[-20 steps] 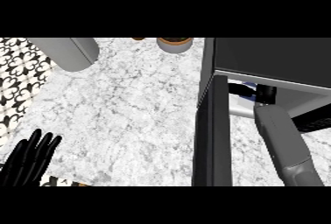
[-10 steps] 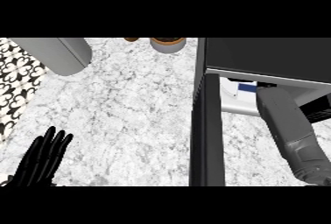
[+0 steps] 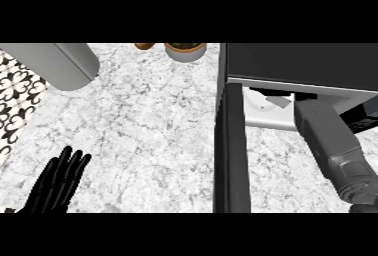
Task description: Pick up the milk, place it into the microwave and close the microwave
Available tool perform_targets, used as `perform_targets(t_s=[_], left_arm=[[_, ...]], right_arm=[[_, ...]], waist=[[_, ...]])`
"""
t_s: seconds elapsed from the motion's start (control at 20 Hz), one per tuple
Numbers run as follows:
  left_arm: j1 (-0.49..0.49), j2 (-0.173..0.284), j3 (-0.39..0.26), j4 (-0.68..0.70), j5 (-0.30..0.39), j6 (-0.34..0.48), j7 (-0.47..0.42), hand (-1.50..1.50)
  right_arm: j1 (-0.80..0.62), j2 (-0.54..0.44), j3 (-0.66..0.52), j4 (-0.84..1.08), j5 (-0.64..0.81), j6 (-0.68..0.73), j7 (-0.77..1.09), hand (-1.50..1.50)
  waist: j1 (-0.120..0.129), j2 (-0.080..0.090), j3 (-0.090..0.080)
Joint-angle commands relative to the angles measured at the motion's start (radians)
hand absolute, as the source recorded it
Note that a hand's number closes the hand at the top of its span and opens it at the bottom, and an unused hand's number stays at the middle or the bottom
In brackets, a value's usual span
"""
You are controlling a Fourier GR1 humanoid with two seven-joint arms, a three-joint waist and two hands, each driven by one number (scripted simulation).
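At lower left the left hand rests open, fingers straight, above the marble surface; at right, the right forearm reaches into the open microwave, its fingers hidden.

Milk now sits deeper inside the microwave.
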Motion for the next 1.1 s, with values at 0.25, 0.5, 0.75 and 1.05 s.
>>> perform_targets(t_s=[0.25,0.5,0.75,1.05], left_arm=[[-0.019,0.001,-0.054,0.030,-0.038,0.028,0.009,-1.50],[-0.013,-0.004,-0.155,0.114,-0.092,0.061,-0.030,-1.50],[-0.060,0.010,-0.141,0.083,-0.030,0.013,0.066,-1.50],[-0.104,0.059,-0.169,0.187,-0.064,-0.054,0.010,1.50]], right_arm=[[0.001,0.024,-0.042,0.086,-0.027,0.043,-0.086,-1.50],[0.069,0.028,-0.054,0.092,-0.046,0.180,-0.181,-1.50],[0.153,0.079,-0.059,0.084,-0.063,0.241,-0.274,-1.50],[0.248,0.051,-0.069,0.034,-0.096,0.343,-0.324,-1.50]], waist=[[-0.040,-0.015,-0.002],[-0.065,-0.025,-0.003],[-0.086,-0.034,-0.004],[-0.113,-0.045,-0.005]])
